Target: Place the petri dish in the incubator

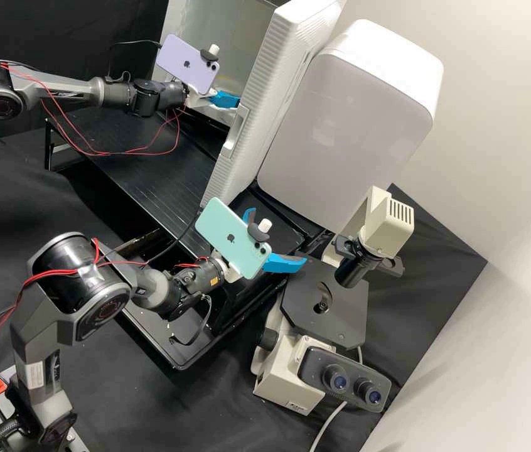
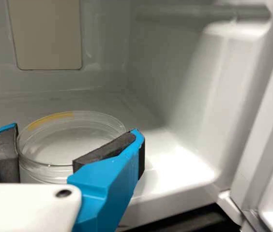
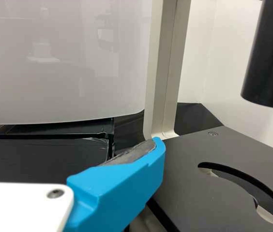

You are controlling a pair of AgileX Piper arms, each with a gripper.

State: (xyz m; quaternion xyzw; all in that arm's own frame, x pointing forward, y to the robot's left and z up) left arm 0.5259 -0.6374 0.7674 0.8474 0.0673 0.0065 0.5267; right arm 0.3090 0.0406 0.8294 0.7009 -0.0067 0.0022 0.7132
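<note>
Here, your left gripper (image 2: 73, 131) was inside the incubator (image 2: 189, 96), low over its pale floor. Its two blue fingers (image 2: 112, 169) were clenched on the petri dish (image 2: 64, 147), one dark pad against each side of the clear wall. The dish sat level within the chamber, but you could not tell from the wrist view whether its base touched the floor. A yellow strip (image 2: 54, 117) ran along part of its far rim, and a beige panel (image 2: 44, 34) was set in the back wall behind it.

In the high view, your left arm (image 1: 121, 94) stretched across the raised black platform (image 1: 152, 163) to the incubator's open front, a purple phone (image 1: 187, 63) clamped on its wrist.

Your right gripper (image 1: 276, 237) was well apart from the dish, its fingers released and grasping nothing. It hung just beside the microscope (image 1: 322, 351), with its near finger (image 3: 127, 183) at the edge of the black stage (image 3: 214, 159). A mint phone (image 1: 231, 238) rode on that wrist. Black cloth covered the surface (image 1: 90, 389) under everything.
</note>
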